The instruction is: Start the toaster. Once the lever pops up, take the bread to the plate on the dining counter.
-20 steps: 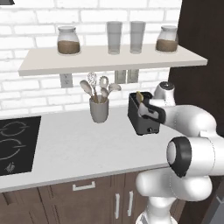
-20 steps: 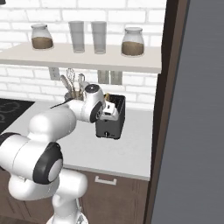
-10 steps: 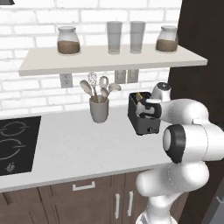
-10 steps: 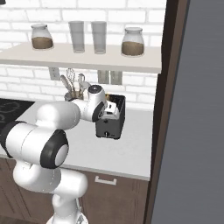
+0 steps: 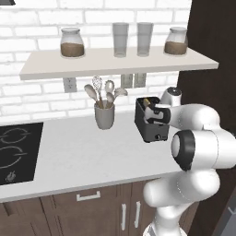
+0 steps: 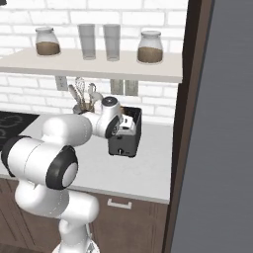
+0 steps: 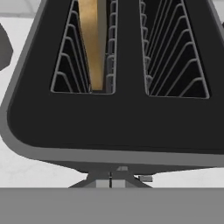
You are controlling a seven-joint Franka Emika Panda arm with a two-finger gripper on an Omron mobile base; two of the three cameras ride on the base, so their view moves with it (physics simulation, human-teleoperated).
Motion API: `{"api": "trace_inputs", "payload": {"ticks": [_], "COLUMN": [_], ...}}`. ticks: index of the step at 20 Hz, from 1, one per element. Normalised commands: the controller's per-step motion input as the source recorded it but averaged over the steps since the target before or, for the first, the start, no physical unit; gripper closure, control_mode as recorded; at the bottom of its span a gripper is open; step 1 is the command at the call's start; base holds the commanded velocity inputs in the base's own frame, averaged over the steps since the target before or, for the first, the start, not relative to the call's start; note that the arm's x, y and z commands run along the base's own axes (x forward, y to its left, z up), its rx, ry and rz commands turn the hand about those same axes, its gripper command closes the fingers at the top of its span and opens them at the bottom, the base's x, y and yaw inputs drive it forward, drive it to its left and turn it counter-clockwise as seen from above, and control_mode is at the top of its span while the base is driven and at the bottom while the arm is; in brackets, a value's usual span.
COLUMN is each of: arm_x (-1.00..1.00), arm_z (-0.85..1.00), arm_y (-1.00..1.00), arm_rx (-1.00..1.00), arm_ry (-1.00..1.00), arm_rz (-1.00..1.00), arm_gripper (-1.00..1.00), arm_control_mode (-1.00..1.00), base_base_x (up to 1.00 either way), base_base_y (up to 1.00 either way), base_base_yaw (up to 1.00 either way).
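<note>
white brick wall (image 5: pixel 41 27), shelf (image 5: pixel 115 62), dark cabinets (image 5: pixel 92 209)

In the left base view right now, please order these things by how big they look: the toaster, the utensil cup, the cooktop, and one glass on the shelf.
1. Cooktop, partly cut off by the frame edge.
2. Toaster, partly covered by the arm.
3 and 4. Utensil cup and left glass: these look too alike to rank, and the glass stands farther from the camera.

Base views from behind, sharing the toaster (image 5: pixel 150 120); hand view seemingly close above its slots.
</note>
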Motion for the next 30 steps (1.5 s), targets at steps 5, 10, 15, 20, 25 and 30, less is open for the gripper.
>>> {"api": "trace_inputs", "payload": {"ticks": [5, 10, 15, 20, 25, 30], "arm_x": [0.00, 0.00, -0.21, -0.38, 0.05, 0.16], "arm_z": [-0.33, -0.37, -0.61, -0.56, -0.44, -0.42], "arm_y": [-0.27, -0.17, -0.14, -0.19, -0.05, 0.00], "arm_rx": [0.00, 0.00, 0.00, 0.00, 0.00, 0.00], "arm_ry": [0.00, 0.00, 0.00, 0.00, 0.00, -0.01], "arm_rz": [0.00, 0.00, 0.00, 0.00, 0.00, 0.00], "arm_gripper": [1.00, 1.00, 1.00, 1.00, 1.00, 1.00], "arm_control_mode": [-1.00, -1.00, -1.00, -1.00, -1.00, -1.00], "base_base_x": [0.00, 0.00, 0.00, 0.00, 0.00, 0.00], "base_base_y": [0.00, 0.00, 0.00, 0.00, 0.00, 0.00], "base_base_yaw": [0.00, 0.00, 0.00, 0.00, 0.00, 0.00]}}
